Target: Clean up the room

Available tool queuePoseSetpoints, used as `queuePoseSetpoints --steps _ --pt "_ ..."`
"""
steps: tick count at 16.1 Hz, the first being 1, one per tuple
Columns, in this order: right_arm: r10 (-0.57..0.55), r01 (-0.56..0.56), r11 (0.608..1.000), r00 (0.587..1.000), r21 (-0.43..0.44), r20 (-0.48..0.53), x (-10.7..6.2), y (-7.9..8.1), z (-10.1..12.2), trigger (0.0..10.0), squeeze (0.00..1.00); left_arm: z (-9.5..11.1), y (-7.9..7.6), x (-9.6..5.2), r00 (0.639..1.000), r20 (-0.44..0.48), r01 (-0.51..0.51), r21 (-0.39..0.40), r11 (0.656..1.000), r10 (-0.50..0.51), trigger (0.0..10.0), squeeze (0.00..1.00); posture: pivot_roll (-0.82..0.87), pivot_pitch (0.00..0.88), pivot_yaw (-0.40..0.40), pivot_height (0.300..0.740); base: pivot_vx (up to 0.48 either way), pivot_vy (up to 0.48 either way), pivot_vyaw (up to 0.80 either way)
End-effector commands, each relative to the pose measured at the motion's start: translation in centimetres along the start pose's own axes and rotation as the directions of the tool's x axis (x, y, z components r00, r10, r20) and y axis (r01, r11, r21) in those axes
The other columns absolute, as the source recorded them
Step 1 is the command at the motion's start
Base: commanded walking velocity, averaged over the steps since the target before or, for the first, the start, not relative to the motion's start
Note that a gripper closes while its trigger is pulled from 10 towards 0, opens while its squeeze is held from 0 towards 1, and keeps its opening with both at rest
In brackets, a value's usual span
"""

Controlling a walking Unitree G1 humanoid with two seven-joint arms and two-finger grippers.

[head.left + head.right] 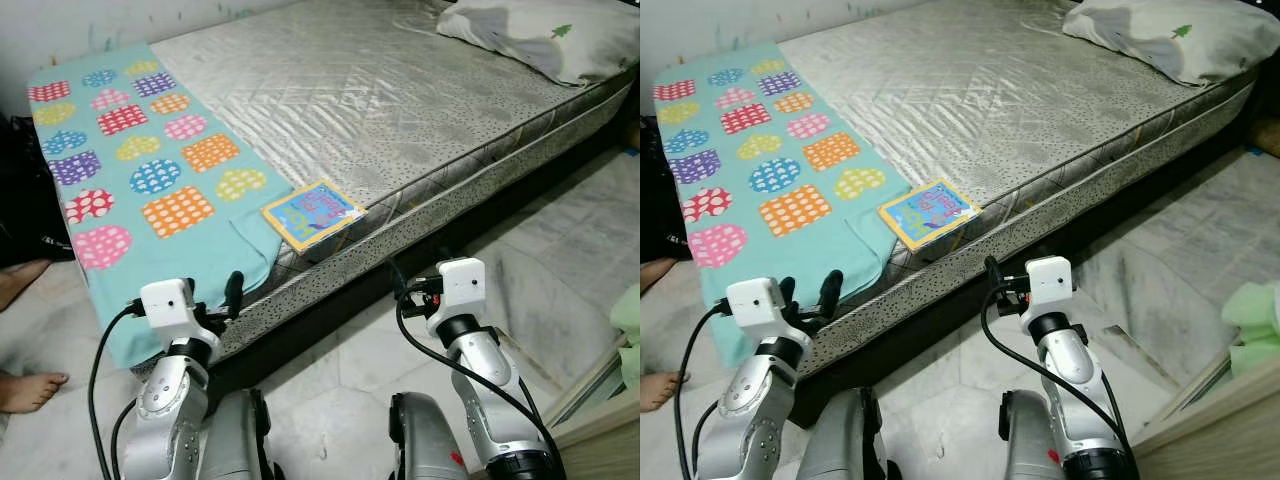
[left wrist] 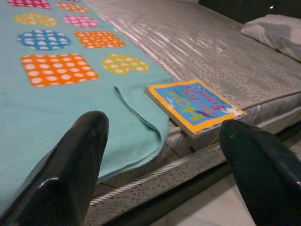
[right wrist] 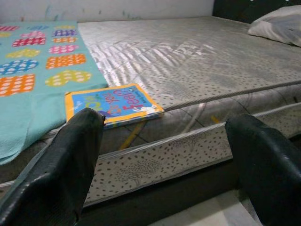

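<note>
- A thin square children's board book [image 1: 313,213] with a blue cover, yellow border and colourful lettering lies flat at the near edge of a bare, grey quilted mattress [image 1: 380,90], one corner reaching the piped seam.
- The book's left side lies just beside, perhaps partly on, the folded corner of a turquoise fleece blanket [image 1: 150,170] printed with dotted, multicoloured patches; the blanket covers the mattress's left end and drapes over its side.
- A white pillow [image 1: 545,35] with a small green tree print lies at the far right end of the mattress.
- The left gripper [image 2: 164,165] hangs low in front of the mattress edge, fingers spread wide and empty, with the blanket corner and the book ahead between them.
- The right gripper [image 3: 164,160] is likewise held before the mattress side, to the right of the book, its two black fingers wide apart and holding nothing.
- A person's bare feet [image 1: 25,385] rest on the pale marble floor [image 1: 560,280] at far left.
- Light-green foam or fabric pieces [image 1: 1255,320] sit by a wooden edge at far right.
</note>
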State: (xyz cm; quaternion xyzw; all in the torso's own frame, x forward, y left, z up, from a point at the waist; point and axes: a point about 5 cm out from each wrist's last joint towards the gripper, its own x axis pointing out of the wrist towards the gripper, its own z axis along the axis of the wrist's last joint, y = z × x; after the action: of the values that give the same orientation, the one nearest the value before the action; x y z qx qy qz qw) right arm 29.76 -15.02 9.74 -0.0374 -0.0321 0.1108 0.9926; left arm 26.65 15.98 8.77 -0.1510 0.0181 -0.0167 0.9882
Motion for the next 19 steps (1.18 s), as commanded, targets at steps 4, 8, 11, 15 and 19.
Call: queuePoseSetpoints --steps 4,8,11,15,19 --pt "0.021 -0.021 1.0 1.0 0.001 0.021 -0.1 0.47 0.42 10.0 0.0 0.63 0.25 -0.21 1.0 0.023 0.001 0.003 1.0 -0.001 10.0 0.0 -0.07 0.116 0.097 0.583 0.0 0.0 0.12" --pt "0.027 -0.027 1.0 0.999 -0.006 0.021 -0.15 0.43 0.45 10.0 0.0 0.6 0.13 -0.28 1.0 0.02 0.008 -0.001 1.0 -0.008 10.0 0.0 -0.07 0.118 0.097 0.583 0.128 0.0 0.0" --pt "0.041 -0.04 0.999 0.999 -0.011 0.031 -0.13 0.62 0.57 10.0 0.0 0.57 0.11 -0.28 1.0 0.019 0.01 -0.004 1.0 -0.01 10.0 0.0 -0.07 0.118 0.097 0.583 0.274 0.0 0.39" --pt "0.039 -0.039 0.999 0.999 -0.006 0.027 -0.14 0.59 0.52 10.0 0.0 0.56 0.12 -0.29 1.0 0.019 0.012 -0.006 1.0 -0.012 10.0 0.0 -0.07 0.119 0.095 0.583 0.306 0.0 0.3" --pt "0.033 -0.033 0.999 0.999 -0.004 0.022 -0.11 0.52 0.44 10.0 0.0 0.56 0.14 -0.22 1.0 0.017 0.015 -0.005 1.0 -0.015 10.0 0.0 -0.07 0.119 0.098 0.583 0.318 0.0 0.0"
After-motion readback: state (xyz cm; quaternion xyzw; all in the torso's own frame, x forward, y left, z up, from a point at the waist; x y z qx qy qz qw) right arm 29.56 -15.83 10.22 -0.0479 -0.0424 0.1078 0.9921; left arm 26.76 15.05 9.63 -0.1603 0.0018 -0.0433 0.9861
